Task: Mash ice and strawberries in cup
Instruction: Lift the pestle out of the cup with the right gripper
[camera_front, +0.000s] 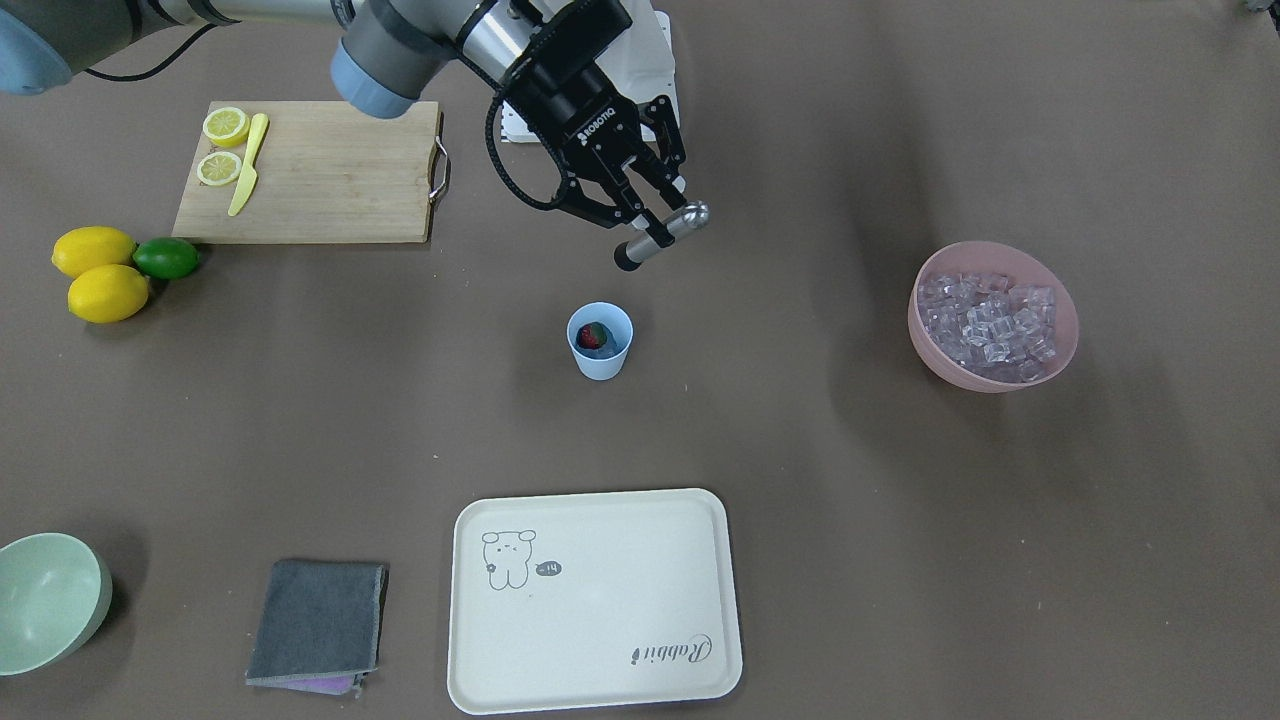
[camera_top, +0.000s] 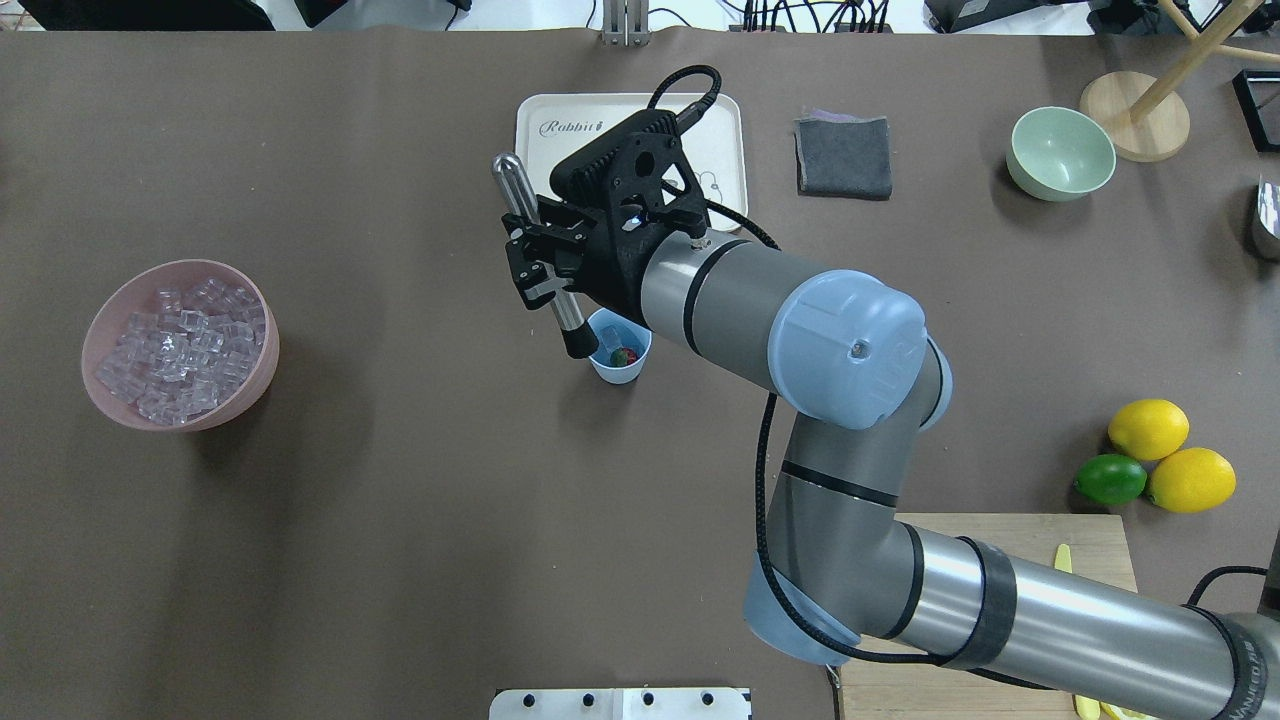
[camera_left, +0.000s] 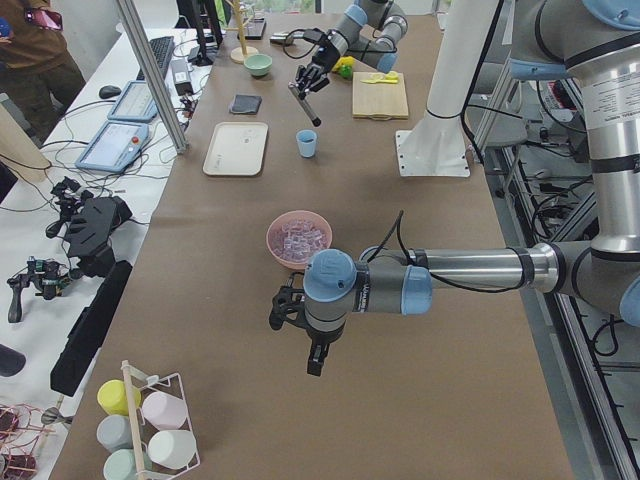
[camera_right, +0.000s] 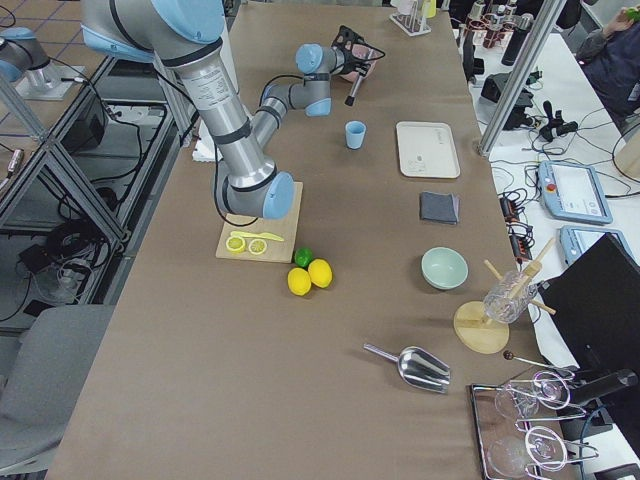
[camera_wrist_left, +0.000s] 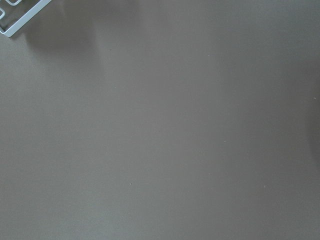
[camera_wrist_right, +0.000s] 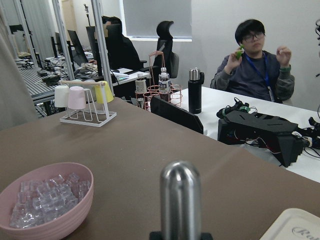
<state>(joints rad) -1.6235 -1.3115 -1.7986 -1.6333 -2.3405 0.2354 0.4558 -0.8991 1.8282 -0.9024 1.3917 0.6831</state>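
Note:
The light-blue cup (camera_front: 600, 350) stands mid-table, also in the overhead view (camera_top: 622, 368). The red strawberry (camera_front: 592, 336) with a green cap lies inside it, and a pale cube seems to lie beside it. More ice (camera_front: 985, 320) fills the pink bowl (camera_front: 1068, 330). My right gripper (camera_front: 658, 228) is shut on a metal muddler (camera_front: 690, 215) with a black tip. It holds the muddler tilted in the air, tip just short of the cup on the robot's side. My left gripper (camera_left: 313, 362) hangs over bare table near the pink bowl; it is open.
A cream tray (camera_front: 600, 650), a grey cloth (camera_front: 318, 620) and a pale green bowl (camera_front: 40, 600) lie on the operators' side. A cutting board (camera_front: 330, 190) holds lemon halves and a yellow knife. Two lemons (camera_front: 95, 272) and a lime (camera_front: 166, 258) sit beside it.

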